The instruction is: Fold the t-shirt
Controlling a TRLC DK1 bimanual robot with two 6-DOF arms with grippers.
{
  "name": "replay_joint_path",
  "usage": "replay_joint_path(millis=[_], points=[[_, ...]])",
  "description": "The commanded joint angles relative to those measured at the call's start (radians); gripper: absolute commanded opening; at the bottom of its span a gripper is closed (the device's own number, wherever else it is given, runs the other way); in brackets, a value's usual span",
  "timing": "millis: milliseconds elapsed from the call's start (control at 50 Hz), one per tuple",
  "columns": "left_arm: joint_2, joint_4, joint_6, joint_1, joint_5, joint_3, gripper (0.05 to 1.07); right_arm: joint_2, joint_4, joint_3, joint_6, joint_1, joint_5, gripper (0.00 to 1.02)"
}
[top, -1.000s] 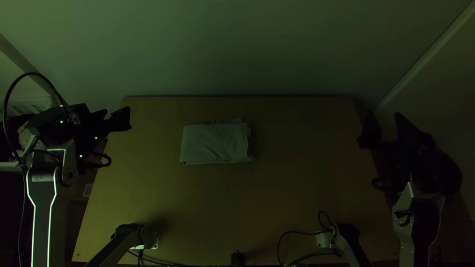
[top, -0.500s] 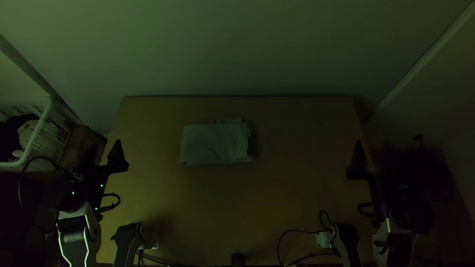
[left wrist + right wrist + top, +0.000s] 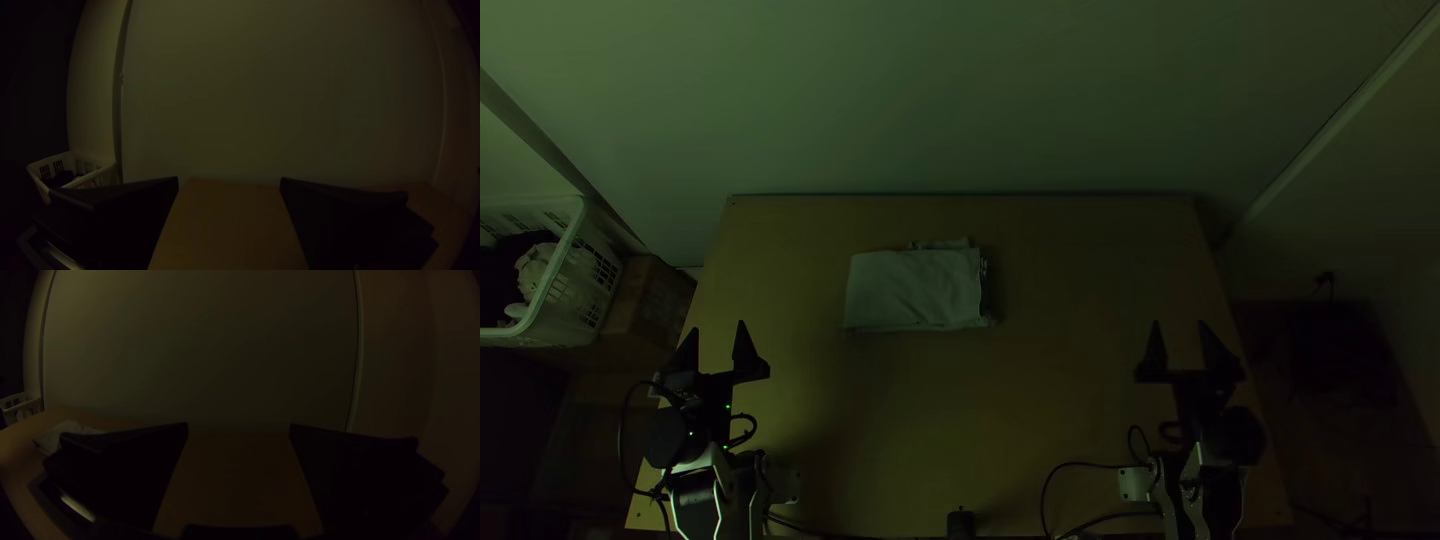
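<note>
The t-shirt (image 3: 915, 290) lies folded into a compact rectangle on the table, left of its middle, with small uneven bits of cloth at its far and right edges. My left gripper (image 3: 716, 332) stands open over the table's left side, nearer than the shirt and apart from it. My right gripper (image 3: 1180, 332) is open too, near the right edge, well away from the cloth. In the left wrist view the left gripper (image 3: 229, 181) has nothing between its fingers. The right wrist view has the right gripper (image 3: 239, 426) with a wide gap, and part of the t-shirt (image 3: 65, 432) beyond one finger.
A white basket (image 3: 565, 270) holding cloth stands off the table's left side, beside a brown box (image 3: 650, 300). Cables (image 3: 1080, 470) and a small dark object (image 3: 960, 522) lie at the near edge. A pale wall (image 3: 960, 100) rises behind the table (image 3: 1080, 420).
Both arms have drawn back toward the near edge and inward from the table's sides, their grippers turning to point away from the bases. The t-shirt has stayed put.
</note>
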State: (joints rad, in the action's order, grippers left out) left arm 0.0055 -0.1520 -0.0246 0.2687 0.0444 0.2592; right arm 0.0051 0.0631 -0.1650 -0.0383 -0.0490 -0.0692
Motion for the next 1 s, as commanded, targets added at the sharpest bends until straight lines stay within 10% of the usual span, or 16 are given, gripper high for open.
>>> replay_joint_path(millis=[0,980], points=[[-0.007,0.08,0.018,0.004,-0.005,-0.074,1.03,-0.01,-0.068,0.067,-0.005,0.006,-0.001,0.92],[-0.007,0.144,0.002,0.01,-0.006,-0.256,1.03,-0.01,-0.049,0.156,0.008,-0.094,0.078,0.98]])
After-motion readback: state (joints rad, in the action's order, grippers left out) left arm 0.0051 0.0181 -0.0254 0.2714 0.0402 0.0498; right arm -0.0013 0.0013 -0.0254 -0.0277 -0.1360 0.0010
